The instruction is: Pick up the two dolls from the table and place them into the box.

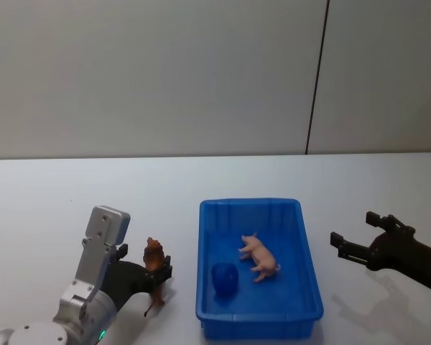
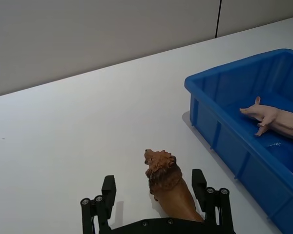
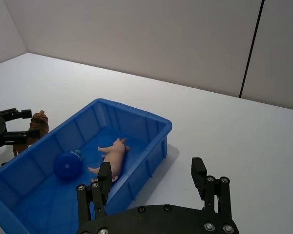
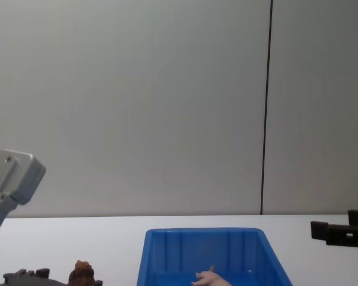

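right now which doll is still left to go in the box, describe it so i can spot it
Start at the bright blue rectangular plastic bin on the white tabletop. Just off its left wall stands a reddish-brown, rough-textured lion figure, between the open fingers of the left end effector. Unlike the pale pink pig figure inside the bin, it is dark, maned and outside.

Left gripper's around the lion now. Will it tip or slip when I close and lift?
The lion looks like rigid moulded plastic, so probably stiff and light. It stands upright between the open left gripper fingers; its rounded, tapering body might slip or twist.
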`<action>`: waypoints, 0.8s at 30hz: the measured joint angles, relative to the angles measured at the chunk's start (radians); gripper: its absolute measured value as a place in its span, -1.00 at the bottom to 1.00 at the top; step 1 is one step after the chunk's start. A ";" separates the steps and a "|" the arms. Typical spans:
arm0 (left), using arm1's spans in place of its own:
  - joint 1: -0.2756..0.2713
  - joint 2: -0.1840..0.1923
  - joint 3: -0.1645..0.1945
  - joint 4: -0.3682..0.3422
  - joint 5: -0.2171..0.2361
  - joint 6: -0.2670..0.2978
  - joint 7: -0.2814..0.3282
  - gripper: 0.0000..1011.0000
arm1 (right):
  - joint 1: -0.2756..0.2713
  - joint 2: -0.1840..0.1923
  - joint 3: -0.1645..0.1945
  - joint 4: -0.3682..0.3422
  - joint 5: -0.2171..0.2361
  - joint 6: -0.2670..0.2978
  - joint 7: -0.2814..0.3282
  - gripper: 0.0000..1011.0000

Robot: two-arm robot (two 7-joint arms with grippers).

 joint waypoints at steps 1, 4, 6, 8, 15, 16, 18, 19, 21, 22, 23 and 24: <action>-0.003 -0.002 -0.001 0.006 0.000 0.000 -0.005 0.92 | 0.000 0.000 0.000 0.000 0.000 0.000 0.000 0.98; -0.013 -0.008 -0.002 0.027 0.000 -0.001 -0.025 0.84 | 0.000 0.000 0.000 0.000 0.000 0.000 0.000 0.98; -0.022 -0.014 -0.003 0.045 0.000 -0.003 -0.042 0.72 | 0.000 0.000 0.000 0.000 0.000 0.000 0.000 0.98; -0.029 -0.019 -0.003 0.061 0.000 -0.005 -0.060 0.60 | 0.000 0.000 0.000 0.000 0.000 0.000 0.000 0.98; -0.045 -0.029 -0.004 0.103 0.000 -0.013 -0.102 0.16 | 0.000 0.000 0.000 0.000 0.000 0.000 0.000 0.98; -0.046 -0.029 -0.005 0.106 0.001 -0.014 -0.106 0.13 | 0.000 0.000 0.000 0.000 0.000 0.000 0.000 0.98; -0.050 -0.031 -0.005 0.116 0.002 -0.018 -0.116 0.03 | 0.000 0.000 0.000 0.000 0.000 0.000 0.000 0.98; -0.050 -0.031 -0.005 0.116 0.002 -0.018 -0.116 0.03 | 0.000 0.000 0.000 0.000 0.000 0.000 0.000 0.98; -0.053 -0.032 -0.006 0.124 0.004 -0.021 -0.127 0.00 | 0.000 0.000 0.000 0.000 0.000 0.000 0.000 0.98; -0.055 -0.033 -0.007 0.128 0.005 -0.022 -0.132 -0.02 | 0.000 0.000 0.000 0.000 0.000 0.000 0.000 0.98; -0.056 -0.033 -0.007 0.129 0.007 -0.022 -0.136 -0.02 | 0.000 0.000 0.000 0.000 0.000 0.000 0.000 0.98; -0.057 -0.034 -0.007 0.133 0.008 -0.023 -0.140 -0.02 | 0.000 0.000 0.000 0.000 0.000 0.000 0.000 0.98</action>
